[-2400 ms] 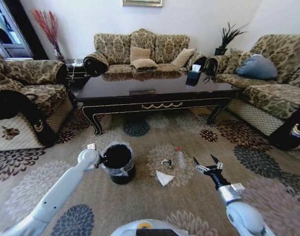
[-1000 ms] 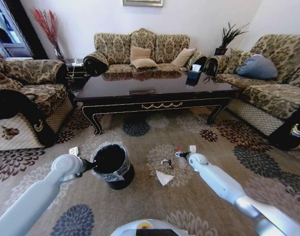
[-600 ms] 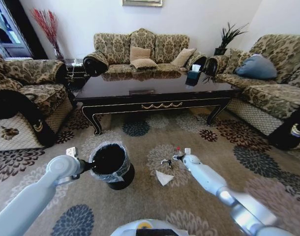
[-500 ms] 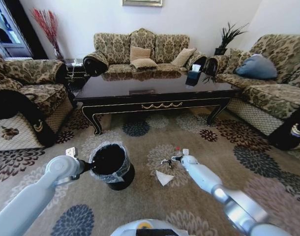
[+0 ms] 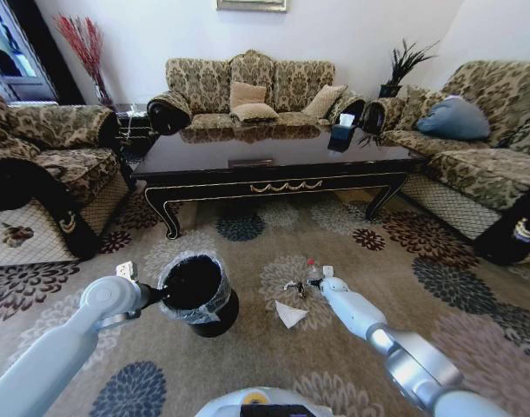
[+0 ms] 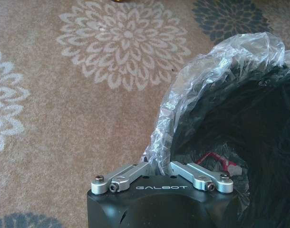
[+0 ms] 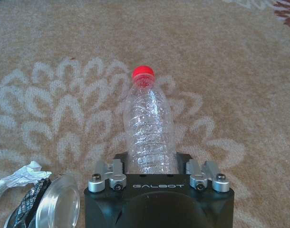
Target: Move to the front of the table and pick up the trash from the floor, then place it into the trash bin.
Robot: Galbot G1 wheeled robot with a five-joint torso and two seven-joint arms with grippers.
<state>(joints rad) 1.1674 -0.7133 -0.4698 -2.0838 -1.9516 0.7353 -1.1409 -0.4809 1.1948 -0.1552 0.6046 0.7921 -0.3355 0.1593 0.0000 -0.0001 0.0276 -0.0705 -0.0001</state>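
Ahead of you at twelve o'clock stands the table (image 5: 274, 165), glossy and dark, well beyond the work on the patterned carpet (image 5: 274, 347). At about eleven o'clock from the robot's base sits the trash bin (image 5: 198, 291), its clear liner (image 6: 202, 85) ruffled over the rim; your left gripper (image 5: 152, 296) pinches that liner and rim at the bin's nine o'clock side, fingers drawn together on it. Your right gripper (image 5: 314, 281) reaches low toward one o'clock, and the clear plastic bottle (image 7: 149, 126) with its red cap (image 7: 143, 72) lies between its jaws, cap pointing away from the wrist; you cannot tell whether the fingers press it yet. The white crumpled paper (image 5: 290, 314) lies on the carpet just nearer than the bottle, and the dark scrap (image 5: 294, 287) rests right beside the right gripper
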